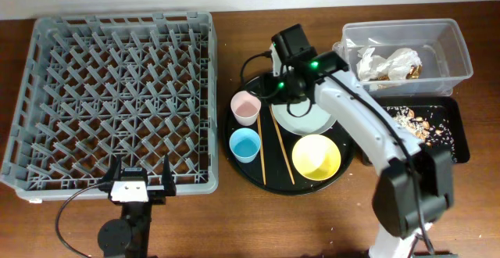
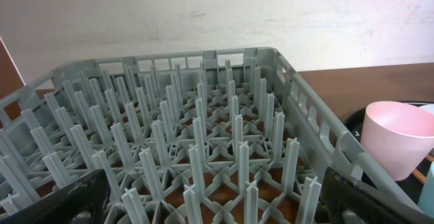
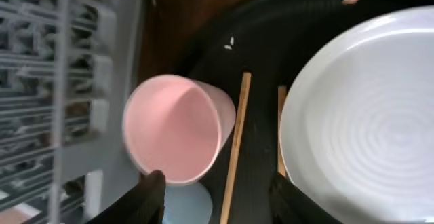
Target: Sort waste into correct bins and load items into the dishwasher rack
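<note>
The grey dishwasher rack (image 1: 109,94) fills the left and holds nothing; it also shows in the left wrist view (image 2: 203,136). On a round black tray (image 1: 285,186) stand a pink cup (image 1: 245,107), a blue cup (image 1: 244,144), a yellow bowl (image 1: 316,156), a pale plate (image 1: 303,122) and two chopsticks (image 1: 262,152). My right gripper (image 1: 278,86) is open and empty above the tray. Its fingers (image 3: 220,200) straddle a chopstick (image 3: 234,142), between the pink cup (image 3: 176,129) and the plate (image 3: 366,115). My left gripper (image 1: 141,176) is open and empty at the rack's front edge (image 2: 217,207).
The clear tub (image 1: 449,39) at the back right holds a crumpled napkin (image 1: 369,58) and a shiny wrapper (image 1: 404,59). The shallow black tray (image 1: 457,145) in front of it holds crumbs (image 1: 414,121). The right arm reaches across the plate from the front right.
</note>
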Controlling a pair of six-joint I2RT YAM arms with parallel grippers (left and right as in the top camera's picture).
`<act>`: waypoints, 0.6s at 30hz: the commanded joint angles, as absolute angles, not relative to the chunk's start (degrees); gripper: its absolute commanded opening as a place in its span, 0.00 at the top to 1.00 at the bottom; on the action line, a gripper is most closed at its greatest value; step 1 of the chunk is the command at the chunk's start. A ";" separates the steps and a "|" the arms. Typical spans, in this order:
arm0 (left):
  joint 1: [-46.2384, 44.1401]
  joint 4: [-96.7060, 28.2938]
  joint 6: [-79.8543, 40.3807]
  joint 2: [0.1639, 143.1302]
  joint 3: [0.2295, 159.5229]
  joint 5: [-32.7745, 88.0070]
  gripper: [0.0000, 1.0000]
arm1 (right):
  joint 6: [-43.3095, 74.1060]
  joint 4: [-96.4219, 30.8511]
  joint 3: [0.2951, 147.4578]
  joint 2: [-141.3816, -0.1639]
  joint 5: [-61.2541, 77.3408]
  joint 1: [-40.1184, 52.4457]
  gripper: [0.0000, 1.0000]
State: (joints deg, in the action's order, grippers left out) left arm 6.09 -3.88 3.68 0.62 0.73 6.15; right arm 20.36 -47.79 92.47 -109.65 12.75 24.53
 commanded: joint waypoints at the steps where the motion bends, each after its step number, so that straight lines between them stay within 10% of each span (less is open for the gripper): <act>1: 6.07 -4.03 4.43 0.36 0.54 6.37 0.01 | 20.23 -45.32 92.79 -115.09 13.56 24.75 0.50; 8: 6.07 -4.03 4.43 0.36 0.54 6.37 0.01 | 20.49 -42.81 92.79 -118.65 14.44 25.17 0.81; 13: 6.07 -4.03 4.43 0.36 0.54 6.37 0.01 | 21.47 -43.00 92.79 -118.69 14.39 25.17 0.67; 18: 6.07 -4.03 4.40 0.36 0.54 6.35 0.01 | 21.54 -42.87 92.79 -120.62 14.63 25.28 0.75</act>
State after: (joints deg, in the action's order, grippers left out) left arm 6.09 -3.88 3.68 0.62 0.73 6.15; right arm 21.04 -42.98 92.47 -119.04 14.35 24.69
